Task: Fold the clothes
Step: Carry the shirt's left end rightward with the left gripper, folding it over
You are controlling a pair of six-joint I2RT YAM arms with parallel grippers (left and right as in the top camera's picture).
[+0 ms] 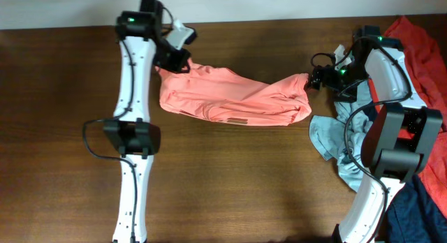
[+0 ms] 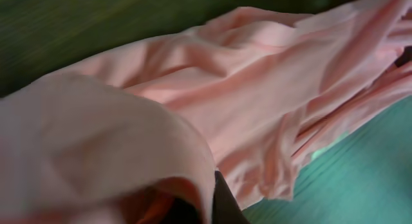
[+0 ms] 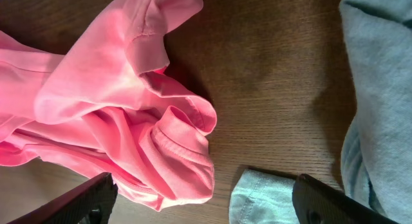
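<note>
The left white-and-black jointed arm (image 1: 133,96) reaches from the near table edge to the far edge. There its wrist turns right and the left black two-finger gripper (image 1: 173,59) tips downward, its fingers almost wholly covered, closed on the salmon-pink shirt. The right white-and-black jointed arm (image 1: 391,75) bends at a black elbow, and the right black two-finger gripper (image 1: 318,79) points leftward with its dark fingers (image 3: 84,198) spread wide.

Plain salmon-pink shirt (image 1: 234,100) at centre. Pale grey-blue garment (image 1: 327,131) at three o'clock, red garment (image 1: 422,44) at two, navy garment (image 1: 426,215) at four. Dark brown wood-grain table (image 1: 244,180).
</note>
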